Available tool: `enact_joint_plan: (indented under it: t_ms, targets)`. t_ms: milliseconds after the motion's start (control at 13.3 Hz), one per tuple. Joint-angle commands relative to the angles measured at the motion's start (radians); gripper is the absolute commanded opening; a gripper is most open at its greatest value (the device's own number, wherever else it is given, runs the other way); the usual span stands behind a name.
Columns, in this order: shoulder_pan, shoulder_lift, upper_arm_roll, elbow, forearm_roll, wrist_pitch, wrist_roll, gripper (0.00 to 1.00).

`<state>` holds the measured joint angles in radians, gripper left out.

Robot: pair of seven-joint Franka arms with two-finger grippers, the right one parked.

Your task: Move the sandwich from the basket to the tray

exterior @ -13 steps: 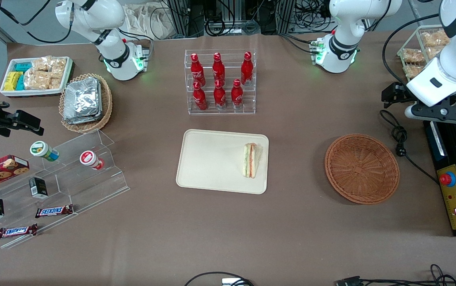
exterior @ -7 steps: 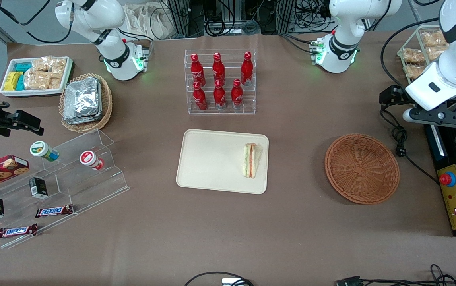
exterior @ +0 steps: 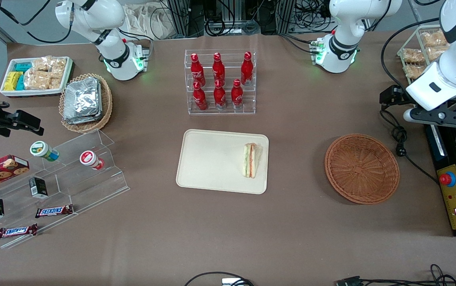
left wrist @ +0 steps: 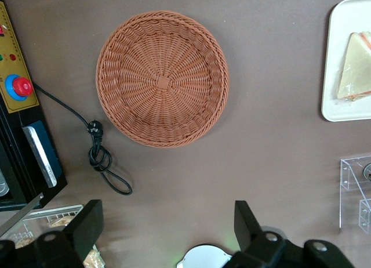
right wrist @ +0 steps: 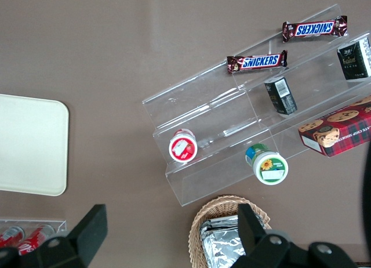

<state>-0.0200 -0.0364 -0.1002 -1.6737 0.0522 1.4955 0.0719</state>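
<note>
The sandwich (exterior: pixel 250 160) lies on the cream tray (exterior: pixel 212 163), at the tray's end nearest the basket. It also shows in the left wrist view (left wrist: pixel 355 68), on the tray (left wrist: pixel 336 59). The reddish-brown wicker basket (exterior: pixel 361 168) stands on the table toward the working arm's end, with nothing in it, and shows in the left wrist view (left wrist: pixel 162 79). My left gripper (exterior: pixel 440 116) hangs high above the table edge beside the basket, farther from the front camera. In the left wrist view the gripper (left wrist: pixel 168 221) is open and holds nothing.
A clear rack of red bottles (exterior: pixel 220 81) stands farther from the front camera than the tray. A black cable and plug (exterior: pixel 399 139) lie beside the basket. A control box with a red button (exterior: pixel 448 179) sits at the working arm's table edge. Snack shelves (exterior: pixel 53 182) are toward the parked arm's end.
My left arm has shifted slightly and then settled above the table edge. The sandwich, tray and basket have not moved.
</note>
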Motion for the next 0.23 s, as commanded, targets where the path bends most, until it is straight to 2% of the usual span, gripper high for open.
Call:
enact_joint_plan:
  t_ms: [0,151]
  targets:
    - [-0.006,0.003,0.01,0.014,-0.012,-0.006,0.0,1.0]
    - [-0.006,0.003,0.01,0.014,-0.012,-0.006,0.005,1.0]
